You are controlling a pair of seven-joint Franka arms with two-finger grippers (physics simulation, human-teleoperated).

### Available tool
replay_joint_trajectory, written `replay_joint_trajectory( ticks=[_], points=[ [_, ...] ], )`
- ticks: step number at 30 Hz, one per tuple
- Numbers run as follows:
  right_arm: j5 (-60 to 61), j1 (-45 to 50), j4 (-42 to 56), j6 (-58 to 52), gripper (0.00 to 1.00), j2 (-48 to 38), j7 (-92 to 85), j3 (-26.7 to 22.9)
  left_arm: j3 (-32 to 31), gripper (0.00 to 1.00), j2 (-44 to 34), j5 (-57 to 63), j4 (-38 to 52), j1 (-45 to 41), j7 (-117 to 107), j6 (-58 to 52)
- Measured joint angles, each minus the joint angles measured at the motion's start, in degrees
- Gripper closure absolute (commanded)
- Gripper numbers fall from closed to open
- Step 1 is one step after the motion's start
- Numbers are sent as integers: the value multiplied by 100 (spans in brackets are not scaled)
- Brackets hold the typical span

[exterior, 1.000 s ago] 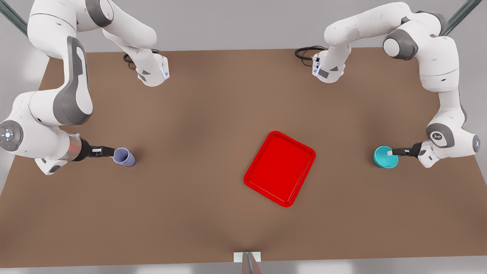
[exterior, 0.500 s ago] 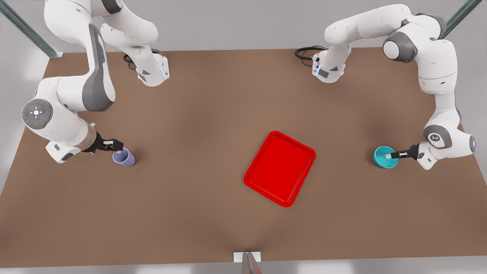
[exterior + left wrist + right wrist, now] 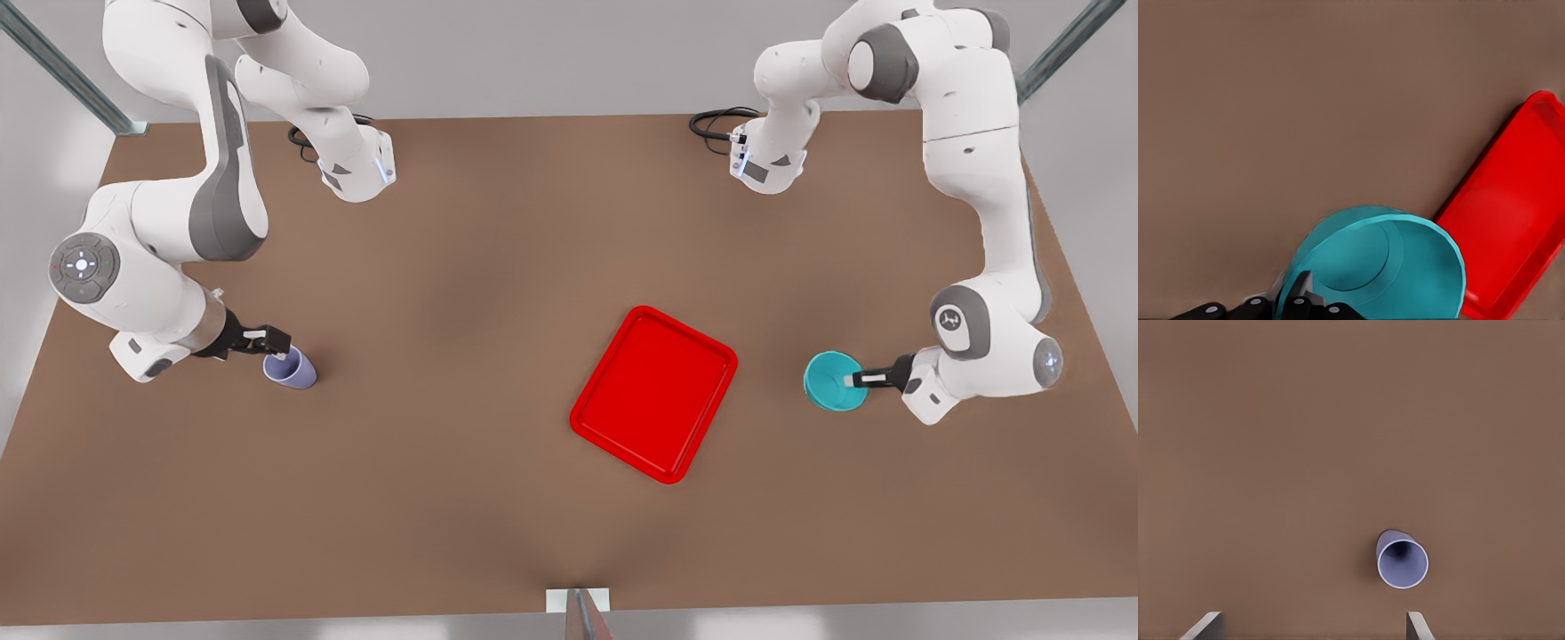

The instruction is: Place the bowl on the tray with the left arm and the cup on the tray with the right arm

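One arm has moved in the last half-second: the left gripper (image 3: 861, 380), clamped on the rim of the bowl (image 3: 834, 381), has carried it from near the bench (image 3: 498, 222) edge toward the tray (image 3: 655, 393), and the bowl now hangs at the tray's 3 o'clock, short of its rim. The right gripper (image 3: 277, 341) holds its place at the 11 o'clock side of the cup (image 3: 290, 367), fingers (image 3: 1205, 627) spread wide and gripping nothing. Bowl delivery looks well under way; the cup grasp is not yet made.

Soft, even light falls from overhead. The counter (image 3: 498, 267) shows faint mottled shading. The cup (image 3: 290, 367) casts a small, diffuse shadow.
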Motion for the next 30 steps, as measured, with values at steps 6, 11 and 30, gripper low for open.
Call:
replay_joint_trajectory(
  ticks=[6, 11, 30],
  points=[
    [0, -12, -6, -1, 0, 8, -4, 0, -876, 79, 306, 261, 95, -787, -1668, 58],
    [0, -17, -6, -16, 0, 8, -12, 0, -916, 79, 311, 453, -609, -1094, -1708, 825],
    [105, -34, -14, -18, 0, 8, -13, 0, -234, 0, -1557, 1319, 830, -817, -483, -2095]
  ],
)
